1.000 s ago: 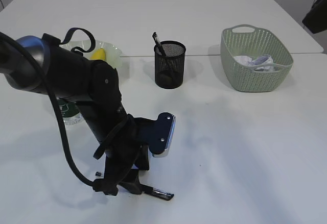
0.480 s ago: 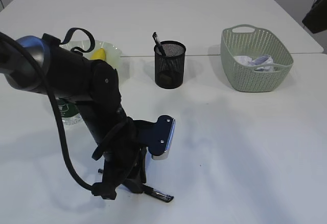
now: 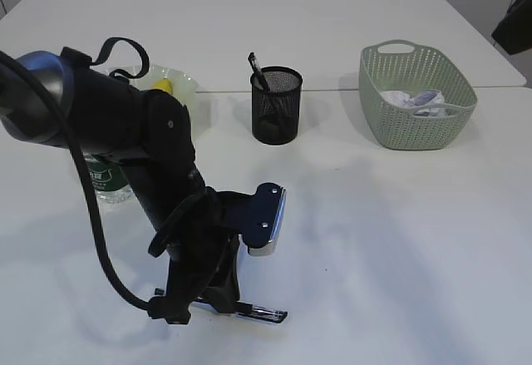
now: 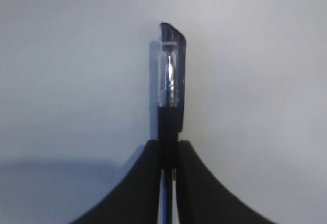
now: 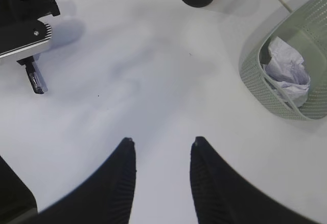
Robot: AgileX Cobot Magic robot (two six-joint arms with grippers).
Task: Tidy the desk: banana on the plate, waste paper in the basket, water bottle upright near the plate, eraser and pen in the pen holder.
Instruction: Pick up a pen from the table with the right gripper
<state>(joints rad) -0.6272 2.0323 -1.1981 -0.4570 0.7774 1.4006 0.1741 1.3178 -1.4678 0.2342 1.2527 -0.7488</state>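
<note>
Near the desk's [image 3: 399, 240] front-left edge, the left gripper [image 4: 168, 147] pinches a pen [image 4: 170, 89] tightly; the right gripper [image 5: 162, 150], part-open, holds nothing.

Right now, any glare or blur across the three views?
Left wrist view: pen soft, bright streak on its clear end. Exterior view: sharp, arm shadow faint on the desk. Right wrist view: crisp, soft shadows, waste paper clear in the basket.

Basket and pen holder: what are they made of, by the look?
Basket: likely moulded plastic, matte sage green; its woven-look walls are evenly perforated, with a smooth rim and a cut-out handle. Pen holder: probably black metal mesh; the wall is see-through.
</note>
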